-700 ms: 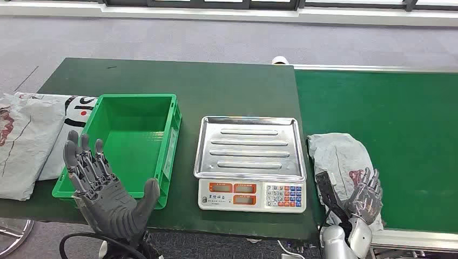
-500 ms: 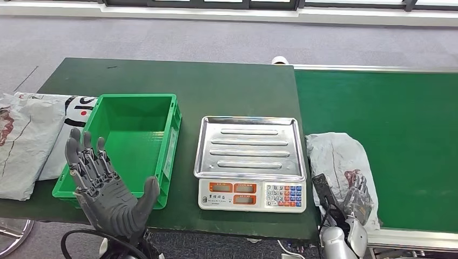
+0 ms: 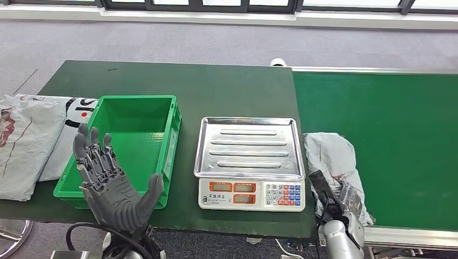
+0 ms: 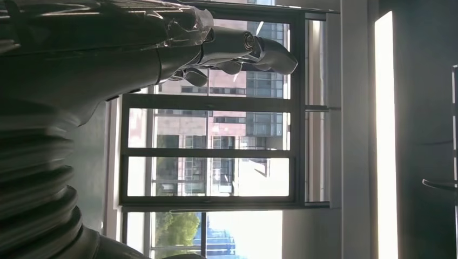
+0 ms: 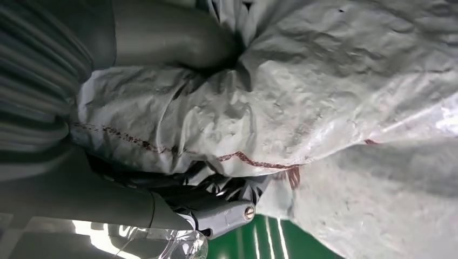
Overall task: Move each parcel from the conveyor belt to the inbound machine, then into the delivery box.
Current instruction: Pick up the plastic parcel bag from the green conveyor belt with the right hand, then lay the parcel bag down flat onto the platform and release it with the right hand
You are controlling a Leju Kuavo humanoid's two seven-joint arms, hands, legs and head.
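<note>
Right hand (image 3: 348,200) seems to grip the grey parcel (image 3: 329,154) on the belt (image 3: 389,135); left hand (image 3: 110,181) is raised, fingers spread, holding nothing.

The left hand (image 3: 116,189) is raised with palm up, fingers spread and apart — holding nothing. The right hand (image 3: 345,202) grips the grey parcel (image 3: 332,156) — fingers closed into it.

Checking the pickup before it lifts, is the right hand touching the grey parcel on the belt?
Touching. In the right wrist view the right hand has its thumb and fingers pressed into the crumpled grey parcel, bunching the plastic between them.
</note>
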